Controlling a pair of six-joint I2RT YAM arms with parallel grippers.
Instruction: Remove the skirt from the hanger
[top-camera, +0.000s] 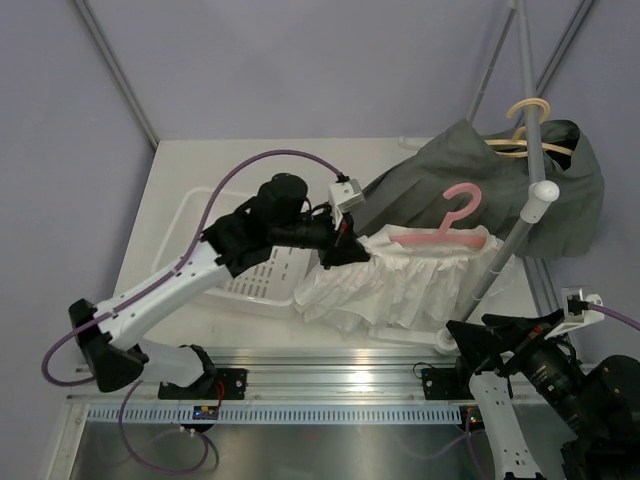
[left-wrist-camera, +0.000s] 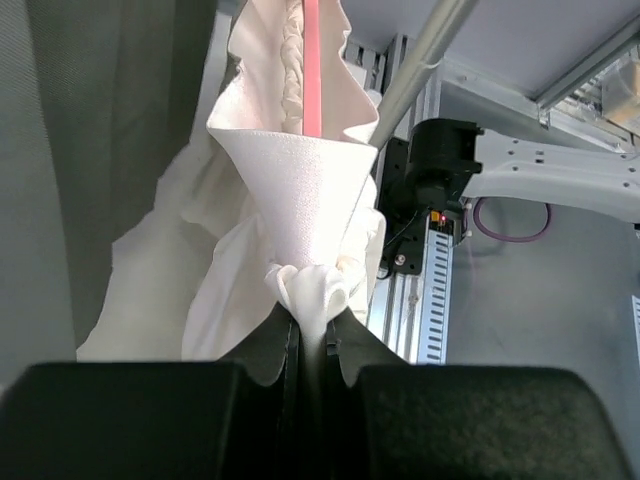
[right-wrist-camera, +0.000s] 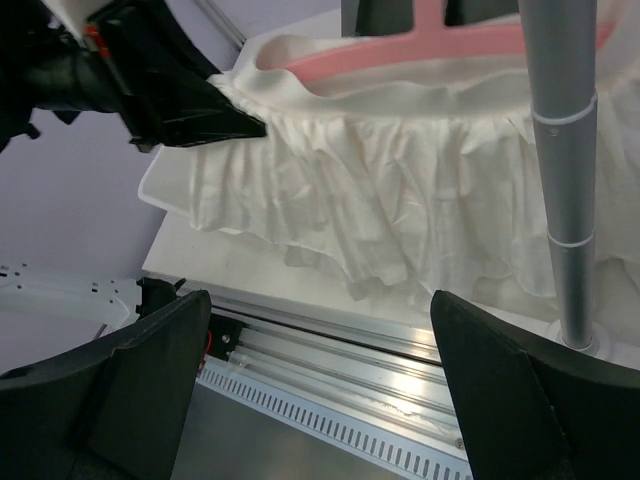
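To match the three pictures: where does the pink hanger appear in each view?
Top external: pink hanger right of centre, in the white skirt.
Left wrist: hanger is a thin pink strip, top centre.
Right wrist: hanger along the top edge.
Shared landmark: the grey pole.

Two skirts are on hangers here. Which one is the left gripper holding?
The white skirt on the pink hanger: the left gripper is shut on its fabric. The grey skirt on the cream hanger lies farther back, untouched.
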